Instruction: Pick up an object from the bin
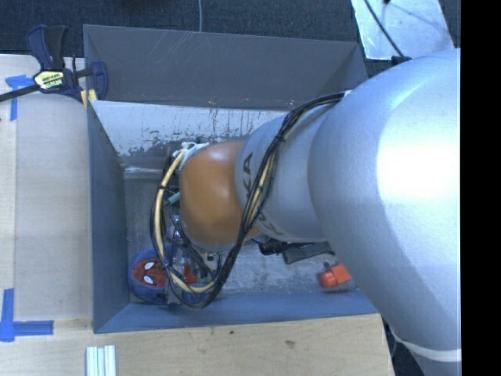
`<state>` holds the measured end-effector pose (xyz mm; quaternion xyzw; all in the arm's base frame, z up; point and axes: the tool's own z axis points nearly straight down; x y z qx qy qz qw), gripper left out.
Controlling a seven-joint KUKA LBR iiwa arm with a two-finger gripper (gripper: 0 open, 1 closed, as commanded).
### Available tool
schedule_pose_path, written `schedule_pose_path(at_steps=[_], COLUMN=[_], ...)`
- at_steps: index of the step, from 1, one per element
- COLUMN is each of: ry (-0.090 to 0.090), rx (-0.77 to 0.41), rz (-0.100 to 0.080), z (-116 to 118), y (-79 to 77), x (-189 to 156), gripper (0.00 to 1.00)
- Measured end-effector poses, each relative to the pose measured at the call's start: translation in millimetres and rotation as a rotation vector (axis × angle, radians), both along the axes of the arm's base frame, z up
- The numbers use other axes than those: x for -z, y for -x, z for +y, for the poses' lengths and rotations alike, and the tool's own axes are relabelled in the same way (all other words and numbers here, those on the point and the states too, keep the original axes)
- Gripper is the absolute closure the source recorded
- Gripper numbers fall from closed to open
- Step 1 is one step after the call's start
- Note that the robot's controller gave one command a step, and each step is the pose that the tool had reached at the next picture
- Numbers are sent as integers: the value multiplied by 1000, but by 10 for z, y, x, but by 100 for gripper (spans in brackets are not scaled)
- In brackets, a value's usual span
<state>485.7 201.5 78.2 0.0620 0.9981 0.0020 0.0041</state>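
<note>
My gripper [186, 260] is low in the front left part of the bin, mostly hidden under the arm's orange cover and cables. Right beside it on the left lies a round blue and red toy with a spider-mask face [145, 272], close to the front left corner. The gripper's body seems to touch or overlap the toy's right edge. Whether anything is in the gripper is hidden.
A small orange block [335, 276] lies near the front wall on the right. A flat black piece [296, 250] lies on the floor just under the arm. The big silver arm covers the bin's right half.
</note>
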Motion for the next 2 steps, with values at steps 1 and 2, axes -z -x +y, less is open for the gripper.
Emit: schedule_pose_path(at_steps=[1,2], ry=[-2,-1], rx=[4,68], rz=[-11,-2], z=[-11,14], y=[-39,-110], x=[-27,-1322], gripper=[100,100])
